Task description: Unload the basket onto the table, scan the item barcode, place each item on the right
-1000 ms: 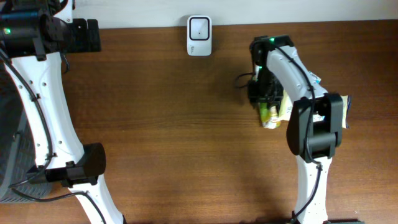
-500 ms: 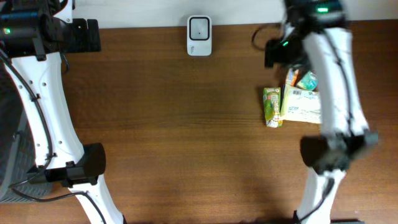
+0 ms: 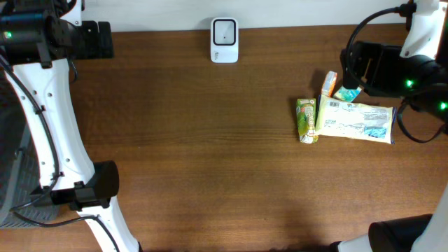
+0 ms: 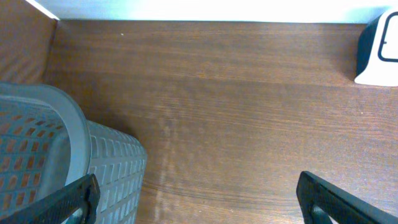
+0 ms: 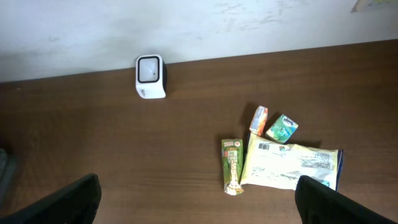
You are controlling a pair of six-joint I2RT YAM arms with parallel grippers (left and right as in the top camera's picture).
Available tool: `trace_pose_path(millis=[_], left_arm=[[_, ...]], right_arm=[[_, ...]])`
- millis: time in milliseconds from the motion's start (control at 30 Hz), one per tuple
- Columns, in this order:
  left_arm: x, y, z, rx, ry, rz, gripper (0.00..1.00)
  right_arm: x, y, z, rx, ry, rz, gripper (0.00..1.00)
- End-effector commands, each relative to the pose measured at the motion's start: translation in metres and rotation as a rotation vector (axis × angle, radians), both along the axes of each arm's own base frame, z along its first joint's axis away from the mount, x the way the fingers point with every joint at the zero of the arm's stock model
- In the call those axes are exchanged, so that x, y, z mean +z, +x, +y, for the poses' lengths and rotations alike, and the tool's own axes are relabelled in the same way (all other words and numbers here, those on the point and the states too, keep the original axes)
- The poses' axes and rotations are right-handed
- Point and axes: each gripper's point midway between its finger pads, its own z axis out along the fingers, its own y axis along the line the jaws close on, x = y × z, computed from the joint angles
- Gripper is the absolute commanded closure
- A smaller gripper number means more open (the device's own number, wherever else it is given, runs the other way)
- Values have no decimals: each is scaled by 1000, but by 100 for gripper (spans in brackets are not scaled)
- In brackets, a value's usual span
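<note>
Both the right gripper (image 5: 199, 202) and the left gripper (image 4: 199, 199) stood wide open, holding nothing. The items lay at the table's (image 3: 210, 154) 3 o'clock, with the green pouch (image 3: 306, 120) touching the white packet (image 3: 355, 120). A clean pick probably needed to take one alone, then face its barcode toward the scanner (image 3: 224, 31) at 12 o'clock.

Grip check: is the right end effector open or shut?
Open. The right end effector has its black fingers far apart, nothing held between them.

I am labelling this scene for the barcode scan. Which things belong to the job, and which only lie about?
For the job: white scanner; green packet; large white packet; small orange box; small teal box. Any of the four may be the item.
Lying about: grey basket at the left edge.
</note>
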Motion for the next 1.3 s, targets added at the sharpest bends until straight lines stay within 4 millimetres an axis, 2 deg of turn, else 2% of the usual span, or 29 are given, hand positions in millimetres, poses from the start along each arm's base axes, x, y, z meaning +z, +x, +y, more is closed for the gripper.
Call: trace_pose_path(millis=[0, 333, 467, 633, 800, 967, 1133, 1267], left_arm=[[7, -3, 3, 13, 1, -19, 1], [7, -3, 3, 13, 1, -19, 1], [7, -3, 3, 13, 1, -19, 1], [7, -3, 3, 13, 1, -19, 1], [7, -3, 3, 13, 1, -19, 1], [7, -3, 3, 13, 1, -19, 1], [7, -3, 3, 13, 1, -19, 1], [7, -3, 3, 13, 1, -19, 1]], right_arm=[[-6, 4, -6, -22, -13, 21, 1], [36, 27, -24, -112, -49, -206, 1], [43, 37, -26, -130, -41, -319, 1], [40, 34, -26, -136, -16, -476, 1], [16, 20, -27, -140, 5, -609, 1], [-29, -2, -37, -169, 18, -747, 1], [-74, -33, -39, -173, 37, -878, 1], [-118, -54, -40, -179, 73, -967, 1]])
